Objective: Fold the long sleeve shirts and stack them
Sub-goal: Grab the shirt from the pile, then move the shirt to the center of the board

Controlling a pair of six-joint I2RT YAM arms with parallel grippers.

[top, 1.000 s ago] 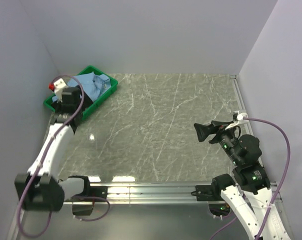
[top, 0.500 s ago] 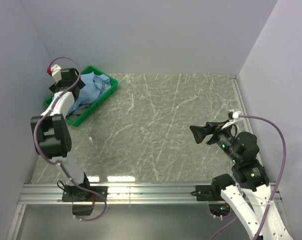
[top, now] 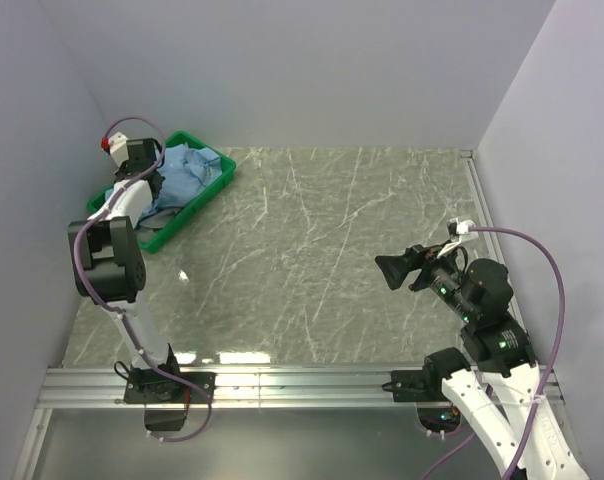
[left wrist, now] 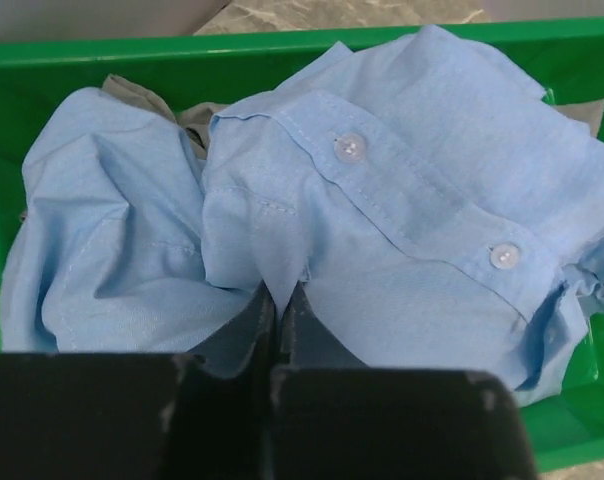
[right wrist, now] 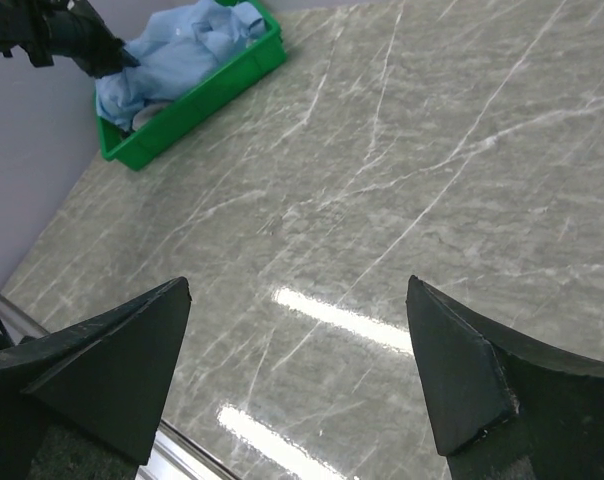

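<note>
Left gripper [left wrist: 279,322]: jaws pressed together, pinching a fold of the light blue shirt [left wrist: 412,180] where the cloth dips down between the two dark fingers [left wrist: 244,330]. The gripper points down into the near side of the green bin [left wrist: 102,68].

Shirt: crumpled in a heap, filling most of the bin. Button strip runs diagonally across the right part; two small white buttons [left wrist: 349,148] show on it. Left part bunched into soft folds. A bit of grey cloth [left wrist: 130,92] peeks from under the shirt at the bin's far wall; what it belongs to, cannot tell.

Bin: sits at the far left corner of the marbled grey table [right wrist: 432,150], close to the left wall, angled to the table edges. The left arm [top: 110,262] stands up from its base at the near edge and reaches over to the bin.

Right gripper [right wrist: 299,285]: jaws spread wide, nothing between them. It hangs above the near right part of the table, aimed left across the surface, well apart from bin and shirt. Bare tabletop with light reflections shows between its fingertips.
</note>
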